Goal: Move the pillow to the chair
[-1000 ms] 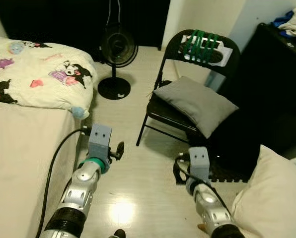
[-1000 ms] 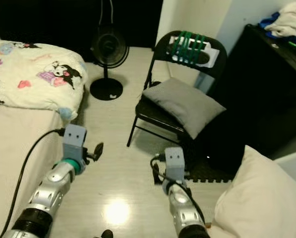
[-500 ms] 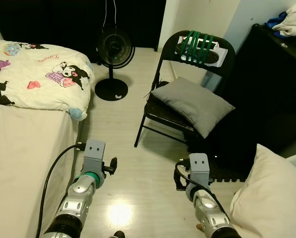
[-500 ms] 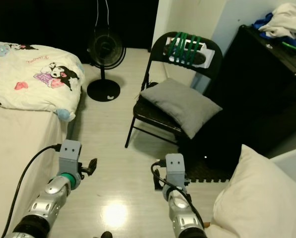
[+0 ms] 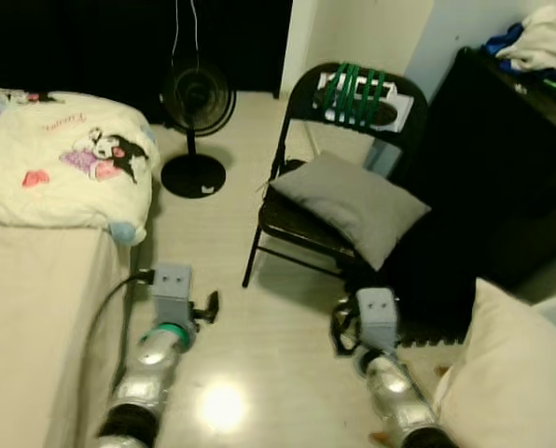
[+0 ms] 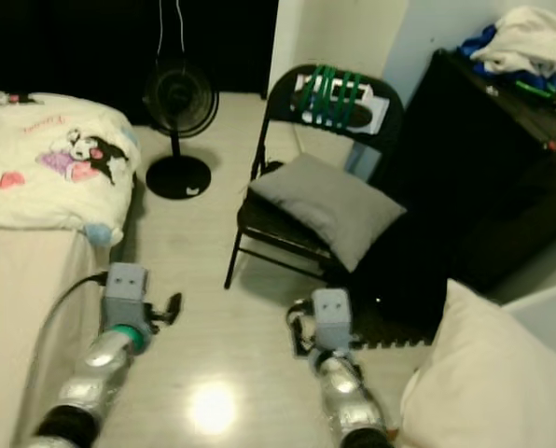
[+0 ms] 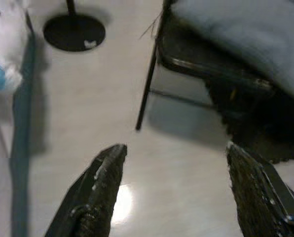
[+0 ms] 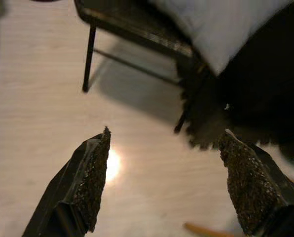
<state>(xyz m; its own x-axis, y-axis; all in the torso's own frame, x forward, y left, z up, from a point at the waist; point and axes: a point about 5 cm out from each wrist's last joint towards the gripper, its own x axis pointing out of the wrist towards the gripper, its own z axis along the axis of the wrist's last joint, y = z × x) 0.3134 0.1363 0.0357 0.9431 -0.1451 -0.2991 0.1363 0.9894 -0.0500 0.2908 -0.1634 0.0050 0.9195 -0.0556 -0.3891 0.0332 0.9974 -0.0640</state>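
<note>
grey pillow lies on the seat of the black folding chair, one corner overhanging the front edge. left gripper and right gripper hang low above the pale floor, fingers spread wide and holding nothing. risk: the overhanging corner may slide off if the chair is bumped, since the floor fan and bed crowd the passage.
</note>
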